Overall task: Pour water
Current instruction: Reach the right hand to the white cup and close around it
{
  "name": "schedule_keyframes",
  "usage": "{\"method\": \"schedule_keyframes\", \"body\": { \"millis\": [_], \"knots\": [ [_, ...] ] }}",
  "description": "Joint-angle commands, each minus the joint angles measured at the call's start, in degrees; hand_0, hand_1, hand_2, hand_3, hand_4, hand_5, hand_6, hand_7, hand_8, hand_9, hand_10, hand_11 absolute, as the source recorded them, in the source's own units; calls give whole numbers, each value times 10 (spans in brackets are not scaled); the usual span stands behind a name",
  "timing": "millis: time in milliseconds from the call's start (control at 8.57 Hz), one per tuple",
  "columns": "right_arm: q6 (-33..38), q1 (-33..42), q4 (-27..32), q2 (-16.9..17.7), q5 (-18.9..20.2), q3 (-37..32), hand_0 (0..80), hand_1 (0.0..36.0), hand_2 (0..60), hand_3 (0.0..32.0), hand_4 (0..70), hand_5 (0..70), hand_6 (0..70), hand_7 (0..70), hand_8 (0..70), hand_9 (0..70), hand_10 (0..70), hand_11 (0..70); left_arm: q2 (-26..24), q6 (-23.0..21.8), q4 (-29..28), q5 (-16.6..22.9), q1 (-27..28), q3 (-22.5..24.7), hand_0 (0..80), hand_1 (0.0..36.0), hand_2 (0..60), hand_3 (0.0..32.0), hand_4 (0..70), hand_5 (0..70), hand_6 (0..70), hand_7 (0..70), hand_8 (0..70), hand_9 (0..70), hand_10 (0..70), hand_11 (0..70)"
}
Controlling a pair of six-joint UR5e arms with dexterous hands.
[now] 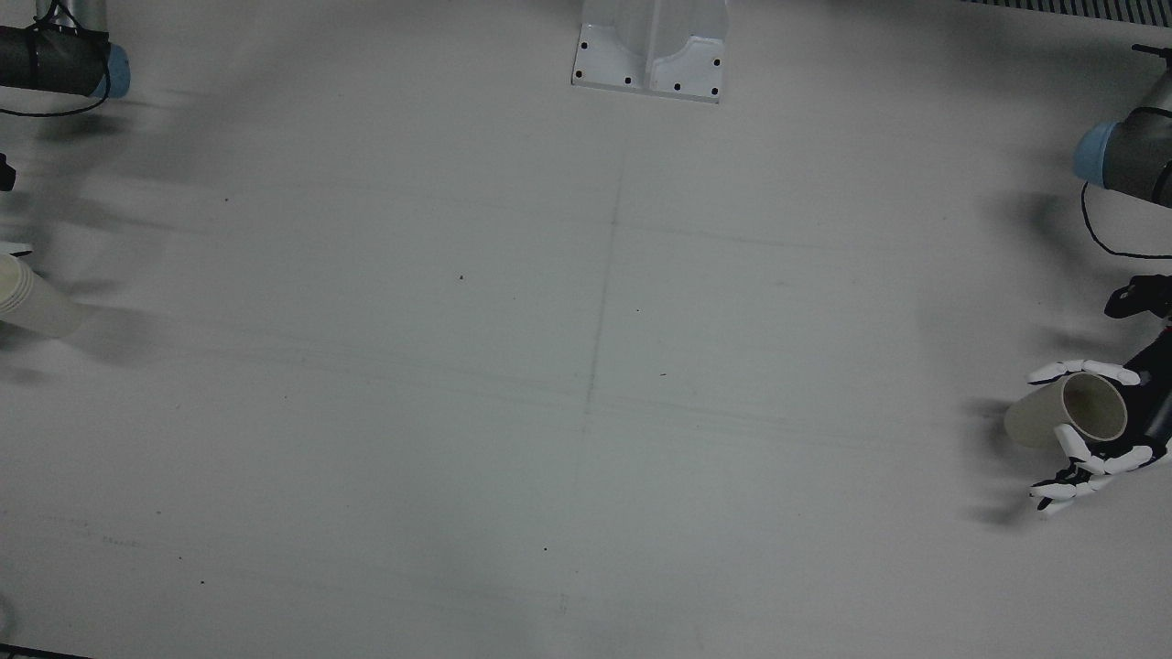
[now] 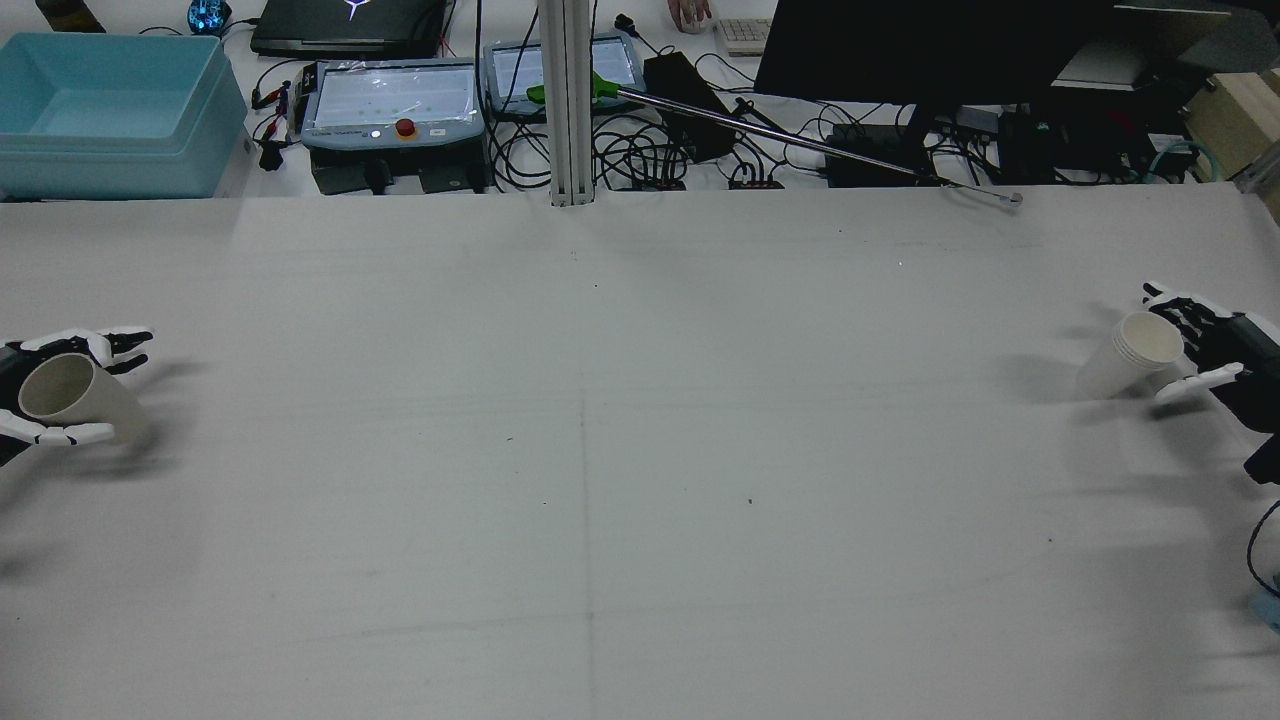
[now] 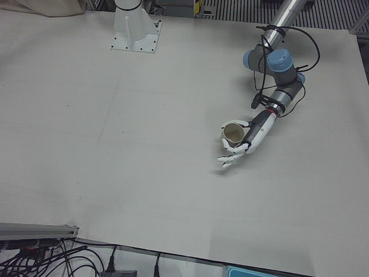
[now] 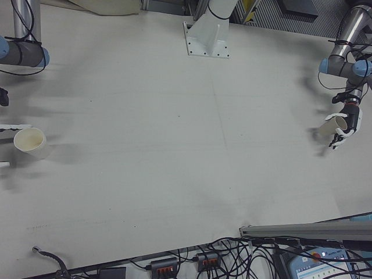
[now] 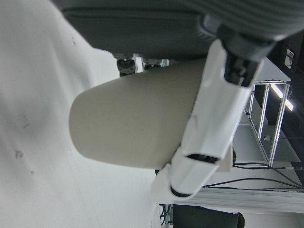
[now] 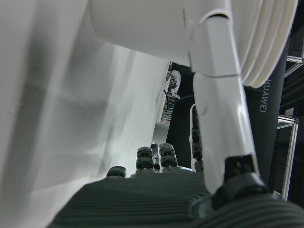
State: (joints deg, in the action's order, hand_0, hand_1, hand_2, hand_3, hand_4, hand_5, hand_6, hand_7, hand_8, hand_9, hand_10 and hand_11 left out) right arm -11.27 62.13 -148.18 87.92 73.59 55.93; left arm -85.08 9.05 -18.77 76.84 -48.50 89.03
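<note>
My left hand [image 2: 12,365] is shut on a beige paper cup [image 2: 70,395], tilted, at the table's left edge in the rear view. The front view shows this hand [image 1: 1112,458] and cup [image 1: 1067,412] at the right edge, and the left-front view shows the hand [image 3: 249,140] and cup [image 3: 232,134]. My right hand [image 2: 1225,350] is shut on a white stack of paper cups [image 2: 1135,355], tilted, at the table's right edge. That stack also shows in the front view [image 1: 32,297] and the right-front view [image 4: 30,142]. I cannot see any water.
The white table [image 2: 620,450] spreads wide between the two hands. A white pedestal [image 1: 650,50] stands at its robot side. Beyond the far edge are a blue bin [image 2: 110,110], control boxes and cables [image 2: 640,150].
</note>
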Motion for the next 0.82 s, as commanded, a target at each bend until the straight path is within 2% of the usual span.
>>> {"method": "schedule_keyframes", "body": {
  "millis": [0, 117, 233, 350, 467, 583, 700],
  "knots": [
    [-18, -23, -9, -24, 0, 8, 800, 185, 0, 50, 35, 395, 57, 122, 66, 83, 0, 0, 11, 0, -14, 0, -2, -1, 800, 360, 600, 0, 700, 700, 181, 213, 110, 116, 82, 148],
    [-23, -30, -9, -25, 0, 17, 800, 194, 0, 48, 42, 401, 60, 127, 69, 86, 0, 0, 16, -9, -14, -1, -2, -1, 800, 360, 600, 0, 700, 700, 180, 212, 109, 115, 82, 148],
    [-25, -31, -10, -24, 1, 21, 800, 211, 0, 24, 62, 428, 74, 153, 77, 97, 0, 0, 23, -12, -14, -6, -2, 2, 800, 360, 600, 0, 700, 700, 178, 213, 108, 114, 81, 147],
    [-26, -30, -13, -27, 15, 22, 800, 242, 0, 0, 173, 490, 123, 217, 97, 122, 0, 0, 23, -12, -14, -8, -2, 3, 800, 360, 600, 0, 700, 700, 177, 211, 107, 112, 80, 146],
    [-30, -27, -45, -30, 38, 31, 800, 277, 2, 0, 445, 660, 324, 427, 201, 253, 26, 66, 23, -11, -14, -10, -1, 4, 800, 360, 600, 0, 700, 700, 180, 214, 107, 113, 80, 146],
    [-40, -20, -64, -28, 43, 51, 800, 293, 106, 0, 700, 700, 577, 642, 348, 426, 143, 231, 23, -11, -14, -10, 0, 4, 800, 360, 600, 0, 700, 700, 181, 214, 107, 113, 80, 145],
    [-41, -9, -69, -27, 43, 67, 800, 308, 217, 0, 700, 700, 700, 700, 470, 577, 262, 401, 22, -11, -13, -10, 0, 5, 800, 360, 600, 0, 700, 700, 184, 216, 108, 113, 79, 144]
  ]
}}
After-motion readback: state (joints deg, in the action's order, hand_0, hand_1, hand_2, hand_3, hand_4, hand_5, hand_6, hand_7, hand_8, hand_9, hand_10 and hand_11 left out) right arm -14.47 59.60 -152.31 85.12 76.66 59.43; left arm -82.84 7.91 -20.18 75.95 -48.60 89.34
